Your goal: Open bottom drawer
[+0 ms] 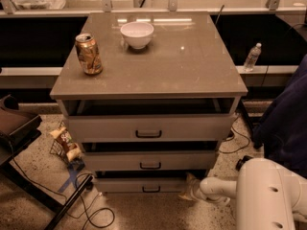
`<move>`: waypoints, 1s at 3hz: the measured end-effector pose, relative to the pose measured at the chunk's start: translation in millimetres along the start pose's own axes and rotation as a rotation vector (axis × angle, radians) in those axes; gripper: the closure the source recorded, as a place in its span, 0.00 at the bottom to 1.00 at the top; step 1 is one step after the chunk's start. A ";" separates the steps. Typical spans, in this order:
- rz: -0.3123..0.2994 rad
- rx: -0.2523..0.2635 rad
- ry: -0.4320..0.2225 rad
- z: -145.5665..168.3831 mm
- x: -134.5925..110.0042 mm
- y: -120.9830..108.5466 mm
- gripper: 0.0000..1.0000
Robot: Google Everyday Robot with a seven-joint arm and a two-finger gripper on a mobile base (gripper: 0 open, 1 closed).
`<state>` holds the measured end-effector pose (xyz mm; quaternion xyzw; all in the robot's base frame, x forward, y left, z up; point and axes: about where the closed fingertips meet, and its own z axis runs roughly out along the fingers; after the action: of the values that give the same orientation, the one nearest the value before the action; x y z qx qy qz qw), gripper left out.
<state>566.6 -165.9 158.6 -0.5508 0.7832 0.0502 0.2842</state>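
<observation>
The hand (188, 189) sits low by the right end of the bottom drawer (125, 185); it is half open and closing. That drawer is the lowest of three grey fronts under a glossy tan worktop (187, 63), which carries a can (88, 54) and a white bowl (137, 34). A snack bag (65, 144) and cables (93, 213) lie on the speckled floor (158, 213). The can's label is unreadable.
</observation>
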 end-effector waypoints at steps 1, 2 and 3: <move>0.000 0.000 0.000 -5.3 -3.2 -1.5 0.71; 0.000 0.000 0.000 -10.4 -6.3 -2.9 0.99; 0.000 0.000 0.000 -10.7 -6.5 -3.0 1.00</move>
<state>566.6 -165.8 171.5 -0.5509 0.7831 0.0503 0.2842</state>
